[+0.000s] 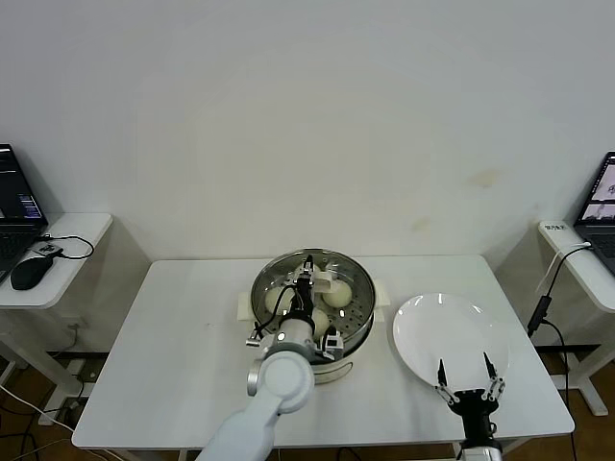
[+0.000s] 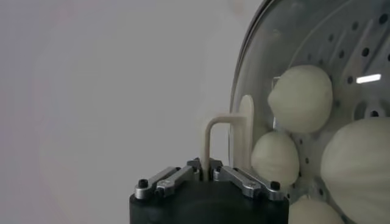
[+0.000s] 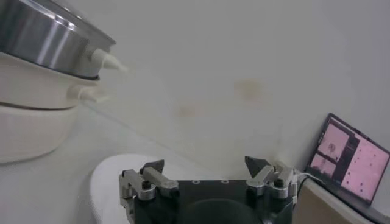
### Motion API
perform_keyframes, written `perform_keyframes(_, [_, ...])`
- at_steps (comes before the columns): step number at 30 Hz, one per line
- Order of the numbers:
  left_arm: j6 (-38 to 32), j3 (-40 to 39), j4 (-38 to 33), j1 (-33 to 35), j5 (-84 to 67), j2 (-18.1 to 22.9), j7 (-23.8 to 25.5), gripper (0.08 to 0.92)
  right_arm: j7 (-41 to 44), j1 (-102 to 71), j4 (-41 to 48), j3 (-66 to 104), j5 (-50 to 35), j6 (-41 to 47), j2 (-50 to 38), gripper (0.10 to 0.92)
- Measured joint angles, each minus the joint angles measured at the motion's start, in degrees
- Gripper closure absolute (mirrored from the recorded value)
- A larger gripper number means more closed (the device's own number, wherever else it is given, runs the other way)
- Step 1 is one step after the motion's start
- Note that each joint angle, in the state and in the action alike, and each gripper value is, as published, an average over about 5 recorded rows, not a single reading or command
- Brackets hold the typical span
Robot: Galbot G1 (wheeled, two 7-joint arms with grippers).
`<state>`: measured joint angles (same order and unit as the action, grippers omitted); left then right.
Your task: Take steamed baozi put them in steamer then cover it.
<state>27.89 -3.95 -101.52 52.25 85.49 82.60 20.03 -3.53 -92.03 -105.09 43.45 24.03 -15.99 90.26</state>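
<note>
Four baozi [image 2: 301,97] sit in the steamer [image 1: 357,322], frame centre; left end effector [image 2: 206,172] opening on cover [image 2: 244,131] handle — seat it level. Right end effector [image 1: 467,379] is spread apart.

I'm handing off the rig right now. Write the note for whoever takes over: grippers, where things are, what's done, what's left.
Left gripper: opening on the cover handle, directly over the steamer.
Right gripper: open, holding nothing, parked over the near edge of the empty white plate.
Baozi: inside the steamer on the perforated tray; four show in the left wrist view.
Done: loading.
Left: confirm the cover sits flat on the rim, finish releasing the handle, withdraw the left arm.
</note>
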Motion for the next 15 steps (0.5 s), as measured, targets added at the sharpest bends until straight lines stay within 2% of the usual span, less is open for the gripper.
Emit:
perform_keyframes(7, [-0.10,0.32,-4.07,2.21,-1.41,-2.02,-0.24,0.464,0.08,-0.37,-0.03,-0.20,0.28,0.02,0.04,0.203])
perform_keyframes(15, [-0.89,2.67,-13.39,7.92,-6.00,-7.15,-1.52,0.235,0.20,-0.92,-0.31,-0.52,0.10,-0.02,0.03,0.202])
